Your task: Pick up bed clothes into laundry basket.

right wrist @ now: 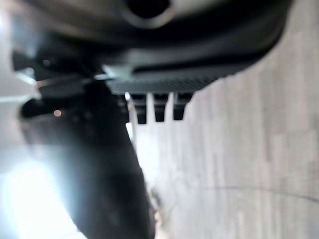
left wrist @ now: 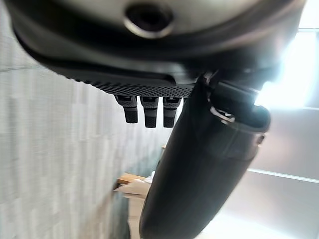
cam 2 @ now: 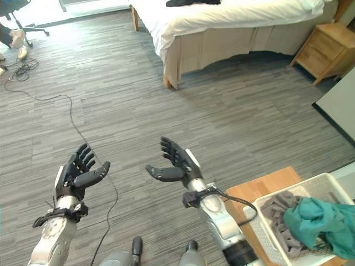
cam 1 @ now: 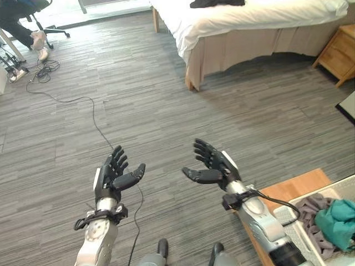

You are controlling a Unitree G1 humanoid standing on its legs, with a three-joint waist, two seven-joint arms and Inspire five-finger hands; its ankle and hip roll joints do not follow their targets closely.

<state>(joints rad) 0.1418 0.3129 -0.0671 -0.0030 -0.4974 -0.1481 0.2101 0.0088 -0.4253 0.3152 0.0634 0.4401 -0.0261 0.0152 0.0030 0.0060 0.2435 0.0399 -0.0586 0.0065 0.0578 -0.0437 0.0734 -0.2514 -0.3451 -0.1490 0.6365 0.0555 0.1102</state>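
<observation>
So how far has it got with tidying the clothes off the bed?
Partly done, it seems: teal and grey clothes already lie in the white laundry basket. Nothing is in hand; the left hand and right hand are open and empty. A dark garment still lies on the bed.

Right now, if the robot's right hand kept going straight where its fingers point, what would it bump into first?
Probably nothing soon: the right hand is open over bare wood-look floor. Its fingers aim roughly toward the bed, far ahead, though depth is hard to judge.
</observation>
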